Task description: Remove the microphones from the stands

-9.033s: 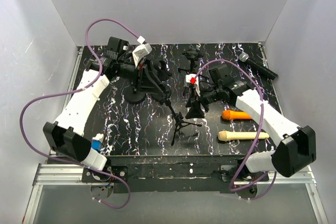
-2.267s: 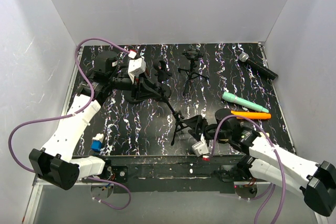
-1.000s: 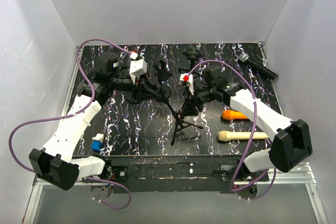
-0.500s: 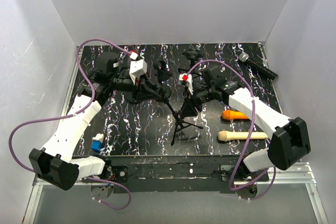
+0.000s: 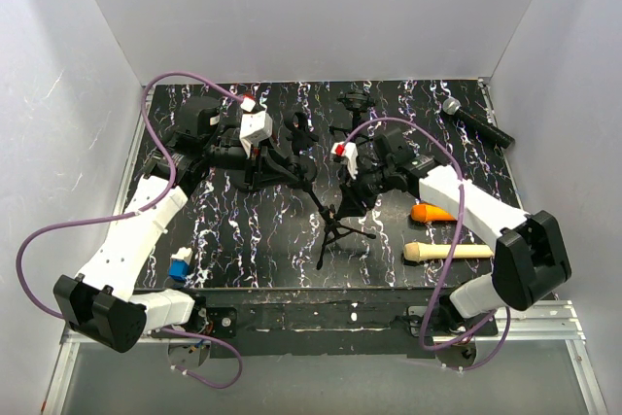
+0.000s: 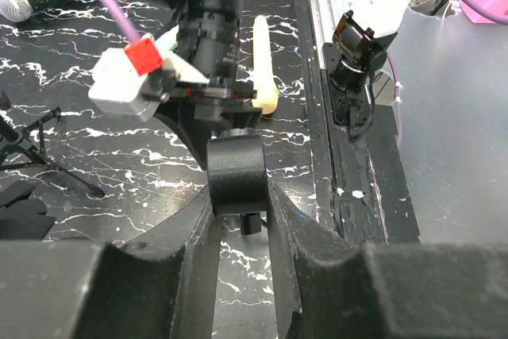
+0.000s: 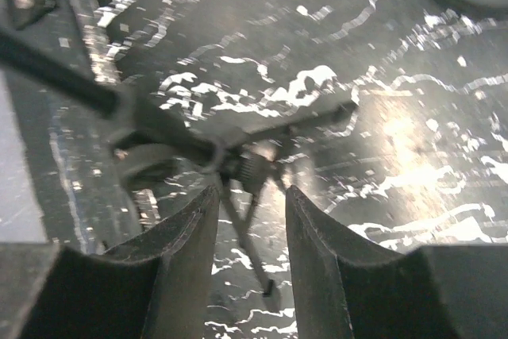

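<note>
A black tripod stand [image 5: 335, 231] stands mid-table, and its boom rises up-left toward my left gripper [image 5: 282, 170]. In the left wrist view my left gripper [image 6: 238, 196] is shut on a black cylinder, the microphone [image 6: 236, 171], at the boom's upper end. My right gripper [image 5: 348, 203] is open just above the tripod. In the right wrist view its jaws [image 7: 250, 192] stand apart with the tripod hub [image 7: 248, 166] just ahead between them, untouched. The boom [image 7: 71, 83] runs off to the upper left.
An orange microphone [image 5: 433, 212] and a beige one [image 5: 450, 252] lie at the right front. A black microphone with a silver head [image 5: 476, 121] lies at the back right. A small tripod [image 5: 355, 109] stands at the back. A blue object [image 5: 180, 264] sits at the front left.
My right gripper has crept down and left toward the tripod hub. My left gripper has kept its hold and come down a little and turned.
</note>
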